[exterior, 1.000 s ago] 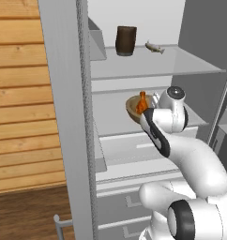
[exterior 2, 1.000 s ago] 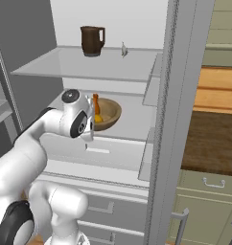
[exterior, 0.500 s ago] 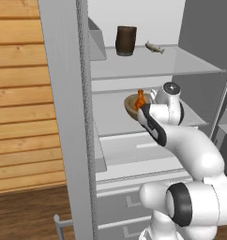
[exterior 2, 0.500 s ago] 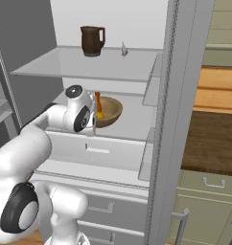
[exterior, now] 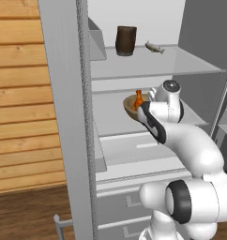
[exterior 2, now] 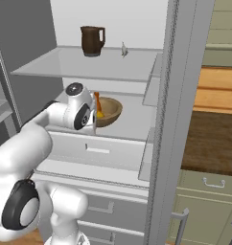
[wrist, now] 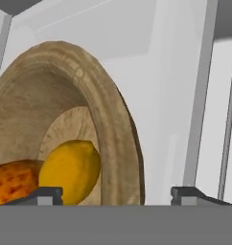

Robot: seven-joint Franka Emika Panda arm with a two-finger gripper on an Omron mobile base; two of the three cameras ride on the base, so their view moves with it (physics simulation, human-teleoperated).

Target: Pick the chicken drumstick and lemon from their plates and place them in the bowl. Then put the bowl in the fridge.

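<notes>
The bowl (exterior 2: 108, 111) sits on the middle shelf (exterior 2: 132, 125) inside the fridge (exterior: 68, 117), upright on the clear shelf surface, with the white back wall behind it. The chicken drumstick (exterior 2: 97, 103) stands in the bowl with its thin bone end poking up above the rim, seen in both base views as an orange sliver at the bowl's near side (exterior: 139, 99). In the hand view the bowl's (wrist: 113, 143) thick wooden rim curves across the left and middle of the picture, and inside it the lemon (wrist: 70, 170) lies against the inner wall, touching the drumstick's (wrist: 12, 182) rough orange meaty end beside it. The gripper (wrist: 118, 194) is just beside the bowl: its two fingers (wrist: 46, 194) show at the bottom of the hand view, set wide apart, one on the inner side of the bowl's wall and the other outside it, with the rim between them and a clear gap on the outer side, so the fingers are released and grasp nothing. The white arm (exterior: 181, 140) reaches in from the base to the shelf, its wrist right at the bowl. On the shelf above stand a dark brown jug (exterior 2: 92, 41) and, well apart from it, a small pale object (exterior 2: 123, 49) too small to identify. Below the middle shelf are the fridge's drawers (exterior 2: 103, 153).
</notes>
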